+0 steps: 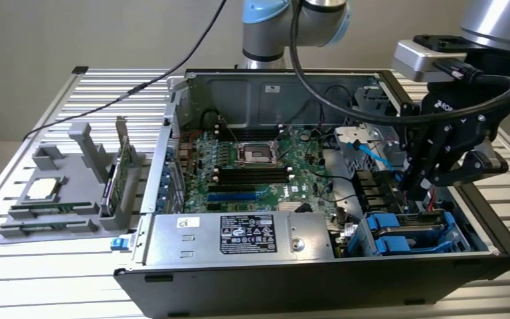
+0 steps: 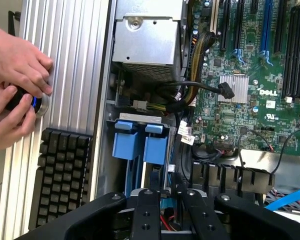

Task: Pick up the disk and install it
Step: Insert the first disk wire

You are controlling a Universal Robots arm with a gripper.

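Note:
The disk lies low in the drive bay at the front corner of the open computer case, on the exterior view's right. Its grey metal face is framed by a bright blue carrier. In the wrist view the disk shows its two blue end tabs, and its blue rails run back toward me. My gripper hovers just behind the bay, above the cables. Seen from the wrist, the gripper has its jaws drawn close. Red wires lie just beneath.
A silver power supply box sits beside the bay, with the green motherboard behind it and a blue cable looping above. A grey fixture holding a small chip stands outside the case. A person's hands and a black keyboard are beside the case.

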